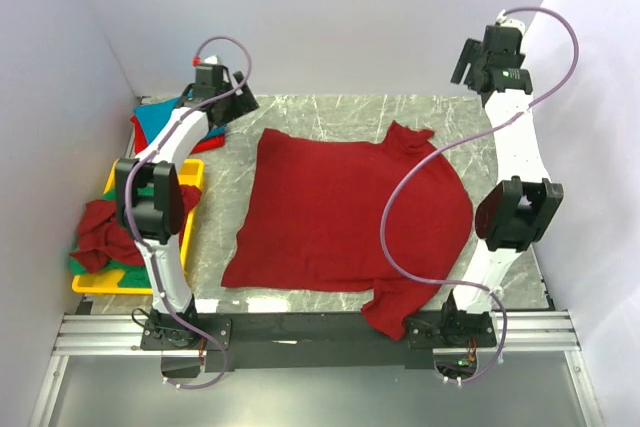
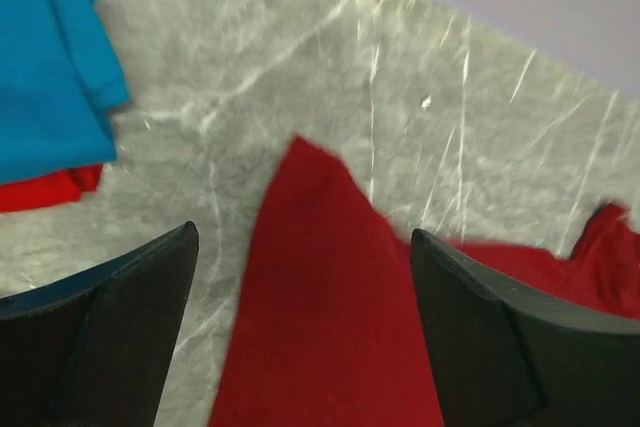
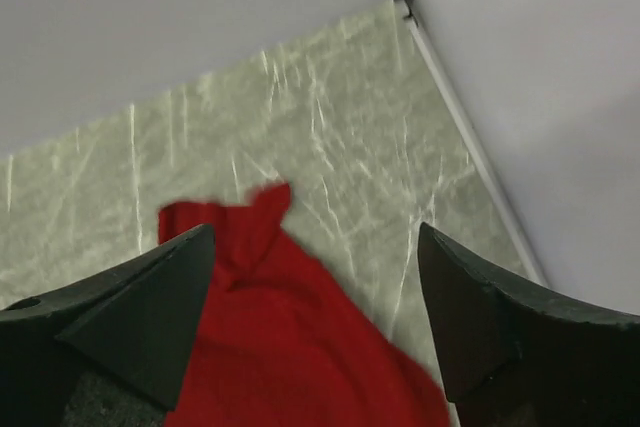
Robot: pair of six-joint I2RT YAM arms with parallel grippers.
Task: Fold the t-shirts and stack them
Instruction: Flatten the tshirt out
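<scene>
Folding looks not yet begun on the dark red t-shirt point(image 1: 350, 212), spread flat mid-table with one sleeve over the near edge. A turquoise shirt point(image 2: 45, 57) lies folded at the far-left corner, and crumpled shirts point(image 1: 100, 232) wait in the yellow tray point(image 1: 196, 169). Left gripper point(image 2: 303, 252) and right gripper point(image 3: 315, 237) hover wide and empty over its far corners, with bare marble around them and a wall close on the right.
</scene>
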